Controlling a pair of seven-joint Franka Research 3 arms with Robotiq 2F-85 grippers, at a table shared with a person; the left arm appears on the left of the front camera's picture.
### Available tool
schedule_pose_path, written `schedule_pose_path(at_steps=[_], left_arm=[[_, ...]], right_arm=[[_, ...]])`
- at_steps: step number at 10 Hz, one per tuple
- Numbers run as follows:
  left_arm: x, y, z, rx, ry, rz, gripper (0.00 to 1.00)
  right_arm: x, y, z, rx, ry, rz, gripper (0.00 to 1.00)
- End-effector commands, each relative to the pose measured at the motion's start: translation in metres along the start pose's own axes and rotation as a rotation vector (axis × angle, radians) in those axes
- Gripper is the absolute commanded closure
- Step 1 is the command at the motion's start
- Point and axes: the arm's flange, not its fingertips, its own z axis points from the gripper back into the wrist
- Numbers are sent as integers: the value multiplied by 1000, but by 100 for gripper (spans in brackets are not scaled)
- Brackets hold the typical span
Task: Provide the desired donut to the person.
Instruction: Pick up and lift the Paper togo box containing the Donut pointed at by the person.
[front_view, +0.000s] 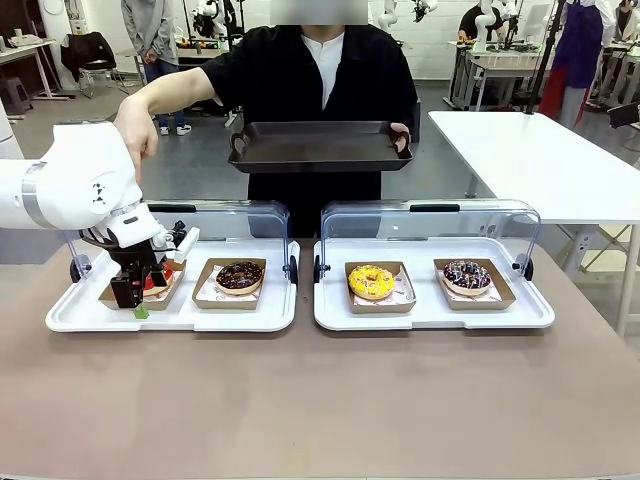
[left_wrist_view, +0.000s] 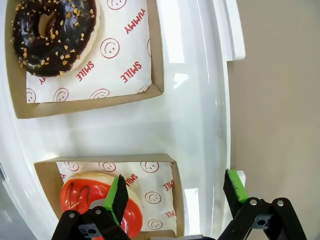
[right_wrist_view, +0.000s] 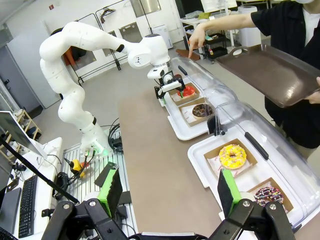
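hovering the left gripper, jaws released, astride the box wall with the red donut under one finger, answering the person's pointing hand; parking the right gripper released too.

Raised clear lids and the person's hand bar the trays' far side; near side open.
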Motion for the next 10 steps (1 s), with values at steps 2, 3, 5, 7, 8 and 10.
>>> schedule_pose_path(at_steps=[2,3,5,7,8,10], left_arm=[[-2,4,-2,24,-34,-23,55],[-2,4,-2,24,-34,-28,71],[-2,3,-4,9,-34,-31,100],[-2,2,-4,0,-37,-37,89],[-2,2,-5,-5,-32,-35,98],[-2,2,-5,-7,-31,-34,100]], right_arm=[[1,-2,-1,8,-17,15,0],[1,-2,-1,8,-17,15,0],[1,-2,-1,8,-17,15,0],[1,-2,-1,8,-17,15,0],[1,-2,-1,8,-17,15,0],[1,-2,-1,8,-17,15,0]])
